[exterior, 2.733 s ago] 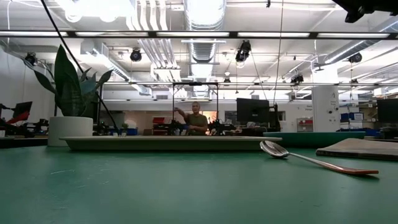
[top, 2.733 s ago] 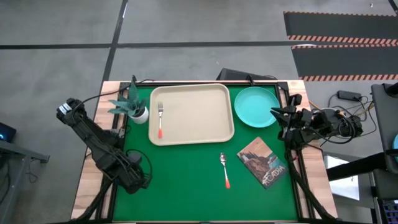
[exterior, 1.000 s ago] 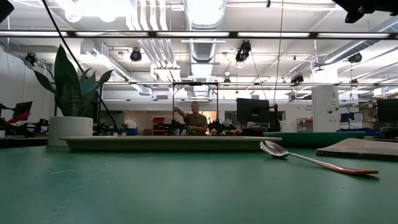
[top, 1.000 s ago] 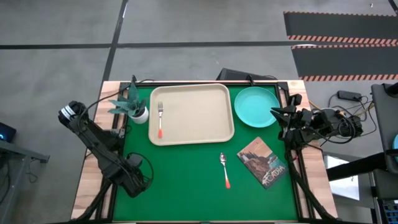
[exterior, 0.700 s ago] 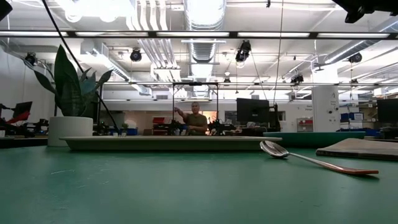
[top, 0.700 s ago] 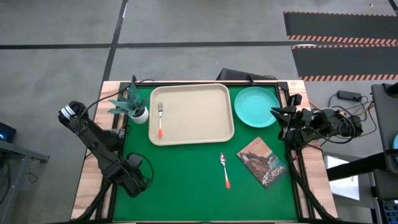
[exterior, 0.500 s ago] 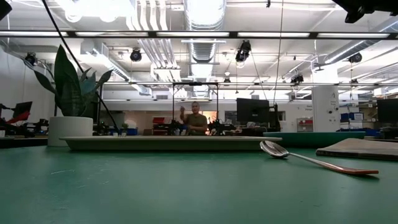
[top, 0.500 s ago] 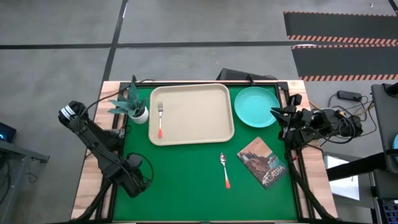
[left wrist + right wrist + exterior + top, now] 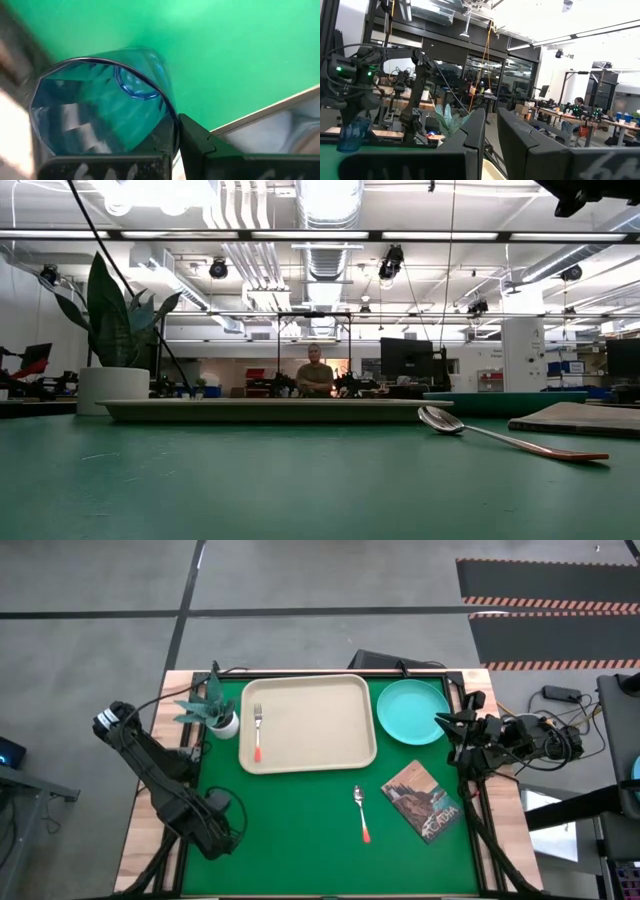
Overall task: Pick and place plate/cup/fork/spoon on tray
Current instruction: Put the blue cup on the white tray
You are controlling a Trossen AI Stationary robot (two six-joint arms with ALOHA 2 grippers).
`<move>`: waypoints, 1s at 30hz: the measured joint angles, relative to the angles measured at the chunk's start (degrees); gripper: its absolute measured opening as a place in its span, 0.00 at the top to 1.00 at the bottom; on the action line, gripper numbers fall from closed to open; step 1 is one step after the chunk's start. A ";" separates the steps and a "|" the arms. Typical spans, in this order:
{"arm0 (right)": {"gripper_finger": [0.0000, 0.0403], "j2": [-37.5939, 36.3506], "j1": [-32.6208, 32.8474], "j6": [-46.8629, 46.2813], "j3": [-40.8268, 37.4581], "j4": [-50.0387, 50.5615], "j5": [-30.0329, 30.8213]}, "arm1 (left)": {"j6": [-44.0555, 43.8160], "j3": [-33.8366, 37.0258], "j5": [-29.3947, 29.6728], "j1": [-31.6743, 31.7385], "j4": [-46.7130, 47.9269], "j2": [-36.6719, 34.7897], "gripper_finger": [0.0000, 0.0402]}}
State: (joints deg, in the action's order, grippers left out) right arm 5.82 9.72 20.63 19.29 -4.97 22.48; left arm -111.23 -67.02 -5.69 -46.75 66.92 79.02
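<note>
The small dark-blue translucent cup (image 9: 100, 110) is at the table's near left corner, with my left gripper (image 9: 175, 145) shut on it. In the high view that gripper (image 9: 215, 835) hides the cup. The fork (image 9: 257, 730) lies on the left part of the beige tray (image 9: 310, 725). The spoon (image 9: 362, 812) lies on the green mat nearer than the tray. The turquoise plate (image 9: 412, 710) rests on the mat to the right of the tray. My right gripper (image 9: 447, 730) waits shut at the table's right edge beside the plate, holding nothing. My left gripper pinches the cup's wall at the rim (image 9: 171, 125), one finger inside the cup and one outside. The fingers come from above, pointing down, and the cup (image 9: 352, 136) stays upright below them. Whether its base rests on the mat I cannot tell.
A white pot with a green plant (image 9: 215, 710) stands at the tray's far left corner. A brown-covered book (image 9: 422, 798) lies to the right of the spoon. Bare green mat lies between the cup and the spoon. A person stands far off in the room behind.
</note>
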 joint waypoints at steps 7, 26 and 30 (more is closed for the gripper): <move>0.89 0.00 0.01 0.30 0.00 0.00 0.01 | 18.75 -4.78 23.11 5.17 -9.39 0.01 1.00; 0.89 0.00 0.02 0.35 0.02 0.46 0.01 | 47.03 -4.97 31.45 16.90 -27.39 0.50 1.00; 0.89 0.00 0.01 0.37 0.02 0.46 0.02 | 47.27 -4.87 31.73 17.07 -27.56 0.50 1.00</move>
State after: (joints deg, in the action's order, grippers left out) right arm 5.82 9.72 20.99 19.31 -4.51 22.50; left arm -63.96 -71.88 26.05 -29.68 39.36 79.53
